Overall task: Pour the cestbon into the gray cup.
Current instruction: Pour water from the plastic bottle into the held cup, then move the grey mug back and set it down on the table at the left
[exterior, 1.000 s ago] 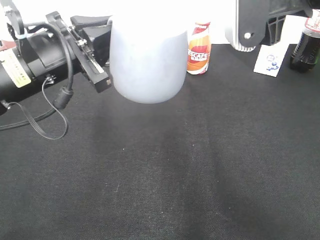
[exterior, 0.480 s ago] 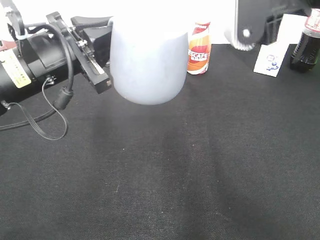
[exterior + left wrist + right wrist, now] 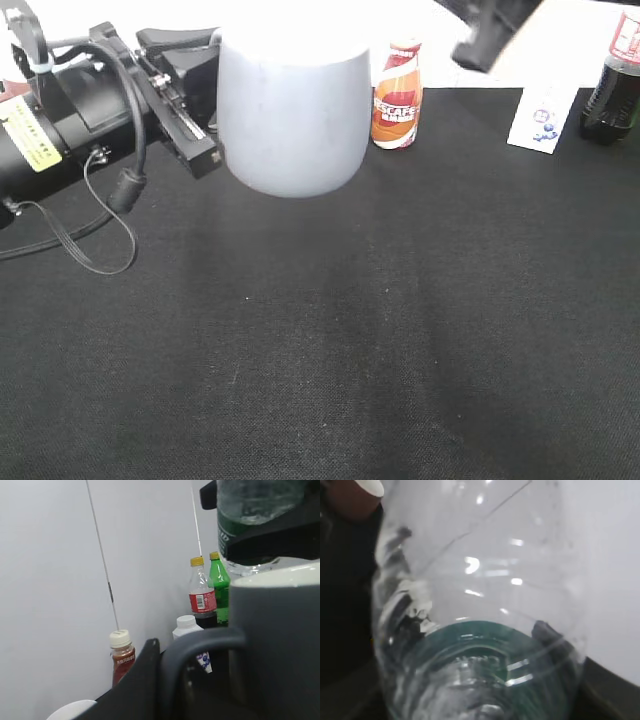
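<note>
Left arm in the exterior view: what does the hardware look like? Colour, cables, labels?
The left arm is black, a thick round link ending in a boxy black gripper with a silvery rail along one side. A yellow label sits on the link. Thin black cables loop down onto the black cloth, one carrying a cylindrical lump. A white tie wraps cables near the top.

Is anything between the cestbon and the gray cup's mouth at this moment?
Nothing visible. In the left wrist view the cestbon hangs just above the gray cup, whose pale rim looks uncovered.
</note>
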Action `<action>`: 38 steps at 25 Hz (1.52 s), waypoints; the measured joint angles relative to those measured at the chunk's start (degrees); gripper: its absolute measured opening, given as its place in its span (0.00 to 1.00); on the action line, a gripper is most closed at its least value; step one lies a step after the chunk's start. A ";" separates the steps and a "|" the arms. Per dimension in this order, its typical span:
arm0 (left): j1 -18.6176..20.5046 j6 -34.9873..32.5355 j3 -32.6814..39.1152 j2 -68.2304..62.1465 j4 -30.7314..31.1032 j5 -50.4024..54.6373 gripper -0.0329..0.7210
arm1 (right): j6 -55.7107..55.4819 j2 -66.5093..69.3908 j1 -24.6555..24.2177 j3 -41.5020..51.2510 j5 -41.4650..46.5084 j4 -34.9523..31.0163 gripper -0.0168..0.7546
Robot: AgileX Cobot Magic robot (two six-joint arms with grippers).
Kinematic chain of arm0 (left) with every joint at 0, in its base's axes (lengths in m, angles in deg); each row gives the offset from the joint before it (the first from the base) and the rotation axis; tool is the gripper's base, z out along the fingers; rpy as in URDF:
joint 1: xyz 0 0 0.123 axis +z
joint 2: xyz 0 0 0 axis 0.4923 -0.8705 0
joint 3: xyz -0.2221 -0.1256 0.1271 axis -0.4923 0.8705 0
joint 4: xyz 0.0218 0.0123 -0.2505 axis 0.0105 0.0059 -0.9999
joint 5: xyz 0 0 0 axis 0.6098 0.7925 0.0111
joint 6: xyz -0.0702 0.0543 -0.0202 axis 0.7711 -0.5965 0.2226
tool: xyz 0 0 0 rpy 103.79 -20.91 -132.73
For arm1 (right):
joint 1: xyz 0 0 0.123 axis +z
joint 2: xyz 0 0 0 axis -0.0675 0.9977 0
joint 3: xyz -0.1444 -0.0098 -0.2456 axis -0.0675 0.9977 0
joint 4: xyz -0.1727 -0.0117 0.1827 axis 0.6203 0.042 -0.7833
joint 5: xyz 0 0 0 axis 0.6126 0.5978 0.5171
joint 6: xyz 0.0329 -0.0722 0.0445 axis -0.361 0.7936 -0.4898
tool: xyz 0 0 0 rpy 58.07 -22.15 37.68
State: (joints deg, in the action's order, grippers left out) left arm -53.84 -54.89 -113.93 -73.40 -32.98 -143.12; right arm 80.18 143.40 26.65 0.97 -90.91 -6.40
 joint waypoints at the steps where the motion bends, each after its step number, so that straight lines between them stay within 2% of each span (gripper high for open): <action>1: 0.00 0.00 0.00 0.00 -0.11 0.00 0.10 | -3.39 0.00 0.00 0.00 -0.97 -0.57 0.65; 3: 0.00 0.00 0.00 0.00 -0.35 0.00 0.10 | -8.31 0.00 0.00 0.00 -1.34 -3.86 0.65; 8: 0.00 0.00 0.00 -0.04 -2.01 0.00 0.10 | -9.60 0.75 0.00 0.00 -3.95 -19.08 0.65; 12: 0.00 -0.76 0.00 -0.04 -3.36 0.00 0.10 | -9.61 1.79 0.00 0.00 -6.25 -24.85 0.65; 14: 0.72 -2.92 0.00 0.06 -4.26 0.05 0.10 | -9.61 1.84 0.00 0.00 -6.25 -25.88 0.65; 16: 3.39 -3.28 0.00 0.57 -4.74 0.56 0.10 | -9.66 1.88 0.00 0.55 -6.31 -27.52 0.65; 20: 9.73 -7.05 0.00 0.69 -12.13 1.25 0.10 | -9.66 2.15 0.00 3.27 -7.27 -28.73 0.65; 24: 10.08 -15.84 0.00 0.24 -22.81 4.12 0.10 | -9.61 2.15 0.00 3.31 -8.23 -29.03 0.65; 31: 10.08 -24.51 -0.06 -8.53 -38.88 0.77 0.10 | -9.61 2.15 0.00 3.31 -8.33 -29.10 0.65; 35: 10.12 -30.36 -3.07 -14.55 -43.08 0.84 0.10 | -8.91 2.15 0.00 3.31 -8.37 -29.00 0.65; 38: 12.00 -31.17 -5.00 -17.48 -43.99 0.89 0.10 | -7.97 2.15 0.00 3.31 -8.40 -28.50 0.65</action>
State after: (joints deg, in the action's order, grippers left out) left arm -41.84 -86.07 -118.93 -90.89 -76.97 -142.23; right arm 72.20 145.55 26.65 4.28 -99.30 -34.90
